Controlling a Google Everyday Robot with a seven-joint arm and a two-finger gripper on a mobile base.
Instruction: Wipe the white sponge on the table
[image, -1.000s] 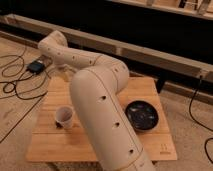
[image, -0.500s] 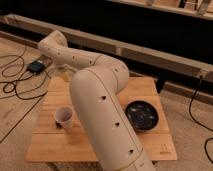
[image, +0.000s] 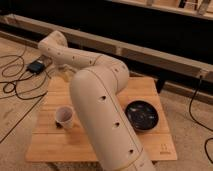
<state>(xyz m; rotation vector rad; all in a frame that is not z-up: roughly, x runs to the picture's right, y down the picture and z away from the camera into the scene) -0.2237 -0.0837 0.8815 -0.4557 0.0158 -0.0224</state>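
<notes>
The light wooden table (image: 150, 145) fills the middle of the camera view. My big cream arm (image: 100, 110) crosses it from the bottom, bends at the far side and reaches left. My gripper (image: 65, 75) hangs at the end of the arm over the table's far left corner and is only faintly seen. The white sponge is hidden or out of view.
A white cup (image: 65, 117) stands on the left half of the table, with a small dark object (image: 58, 125) at its base. A dark round bowl (image: 141, 115) sits on the right half. Black cables and a dark box (image: 36, 66) lie on the floor left. A long dark wall base runs behind.
</notes>
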